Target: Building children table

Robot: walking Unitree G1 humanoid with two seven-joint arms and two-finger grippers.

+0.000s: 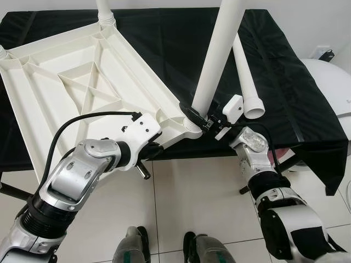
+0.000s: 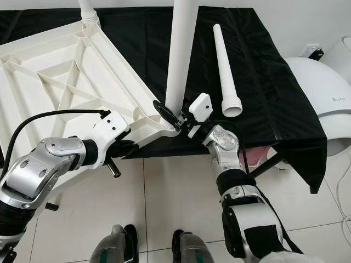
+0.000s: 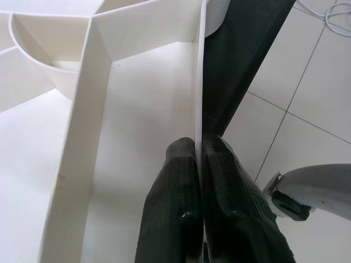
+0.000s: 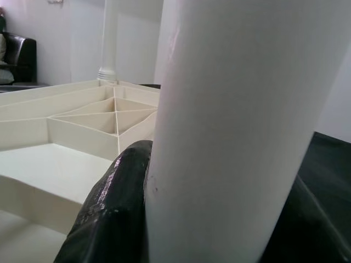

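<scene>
Your right gripper (image 1: 201, 117) is clamped round the white leg (image 1: 216, 57) just above the corner socket (image 1: 192, 125) of the upturned tabletop (image 1: 82, 82), its long axis leaning slightly off upright. Your left gripper (image 3: 198, 164) pinches the tabletop's near edge, so straighten the leg and press along its axis

The upright leg (image 1: 219, 52) runs off the top edge, and the left claw's fingertips are in view astride the tabletop's rim.

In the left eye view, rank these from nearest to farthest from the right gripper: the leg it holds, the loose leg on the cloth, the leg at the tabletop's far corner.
1. Held leg, clamped in the right gripper.
2. Loose leg, lying on the black cloth to the right.
3. Far-corner leg, standing at the tabletop's far edge, to the left.
</scene>
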